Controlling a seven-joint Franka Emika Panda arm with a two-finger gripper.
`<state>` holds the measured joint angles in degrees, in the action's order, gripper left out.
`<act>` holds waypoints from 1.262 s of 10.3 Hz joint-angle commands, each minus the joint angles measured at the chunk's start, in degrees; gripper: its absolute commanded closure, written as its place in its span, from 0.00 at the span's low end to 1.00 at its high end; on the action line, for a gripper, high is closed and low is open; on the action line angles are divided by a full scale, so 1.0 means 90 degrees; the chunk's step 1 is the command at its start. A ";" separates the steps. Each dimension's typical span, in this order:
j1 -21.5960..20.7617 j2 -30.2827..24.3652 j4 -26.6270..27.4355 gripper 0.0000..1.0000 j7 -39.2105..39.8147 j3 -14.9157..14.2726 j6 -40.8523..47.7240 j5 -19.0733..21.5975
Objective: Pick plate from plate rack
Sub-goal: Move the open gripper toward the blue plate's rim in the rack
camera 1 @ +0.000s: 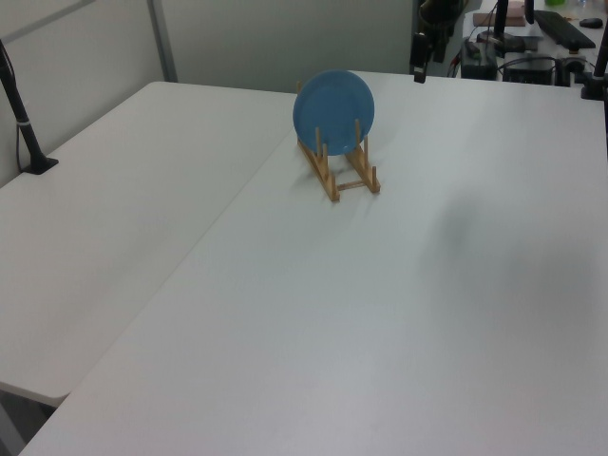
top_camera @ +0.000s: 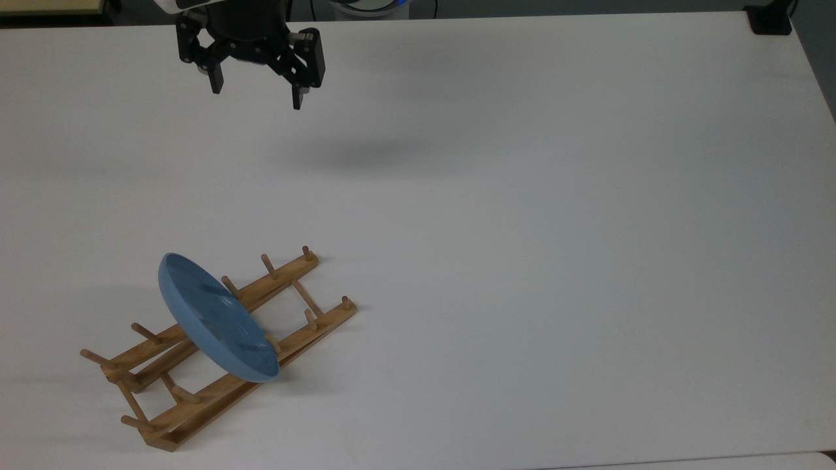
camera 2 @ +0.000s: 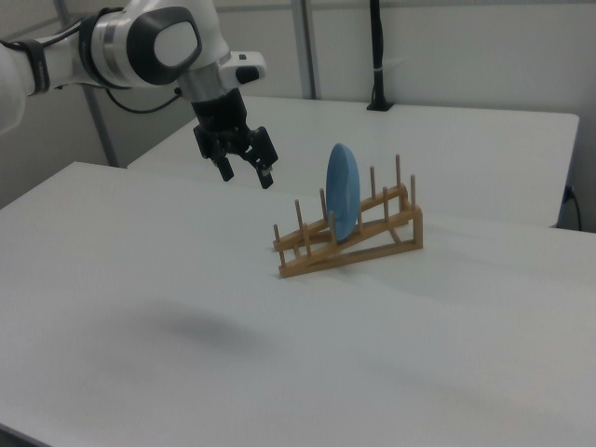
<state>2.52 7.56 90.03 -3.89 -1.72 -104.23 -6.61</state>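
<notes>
A light-blue plate (top_camera: 215, 323) stands on edge between the pegs of a light-brown wooden plate rack (top_camera: 222, 339), at the top view's lower left. The plate (camera 2: 342, 191) and the plate rack (camera 2: 349, 237) also show in the right view, and in the left view the plate (camera 1: 333, 107) faces the camera above the plate rack (camera 1: 342, 173). My black gripper (top_camera: 256, 95) hangs open and empty high above the table near the top view's upper edge, well away from the rack. In the right view the gripper (camera 2: 246, 175) is to the rack's left, with its fingers pointing down.
The white table (top_camera: 522, 228) stretches wide to the top view's right. A second white table (camera 1: 104, 218) adjoins it at the left view's left. A black post base (top_camera: 769, 19) sits at the top view's far right corner. A desk with a keyboard (camera 1: 560, 27) lies beyond.
</notes>
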 commanded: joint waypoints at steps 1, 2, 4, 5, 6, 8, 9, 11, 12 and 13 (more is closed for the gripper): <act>-0.0007 0.0156 -0.0092 0.00 0.0061 -0.0033 -0.0467 0.0129; -0.0007 0.0224 -0.0092 0.00 0.0022 -0.0033 -0.0585 0.0119; -0.0017 0.0293 -0.0102 0.00 0.0022 -0.0033 -0.0703 0.0051; -0.0017 0.0303 -0.0092 0.00 0.0022 -0.0033 -0.0907 0.0051; -0.0017 0.0351 -0.0092 0.00 0.0022 -0.0033 -0.0947 0.0051; -0.0017 0.0420 -0.0102 0.00 0.0031 -0.0033 -0.1103 0.0002; -0.0017 0.0430 -0.0102 0.00 0.0031 -0.0033 -0.1230 -0.0017; -0.0036 0.0556 -0.0102 0.00 0.0031 -0.0033 -0.1280 -0.0202; -0.0036 0.0595 -0.0102 0.00 0.0031 -0.0033 -0.1280 -0.0319; -0.0036 0.0663 -0.0102 0.00 0.0031 -0.0033 -0.1338 -0.0398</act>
<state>2.61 12.08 89.87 -3.89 -1.71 -114.74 -8.20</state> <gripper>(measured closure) 0.000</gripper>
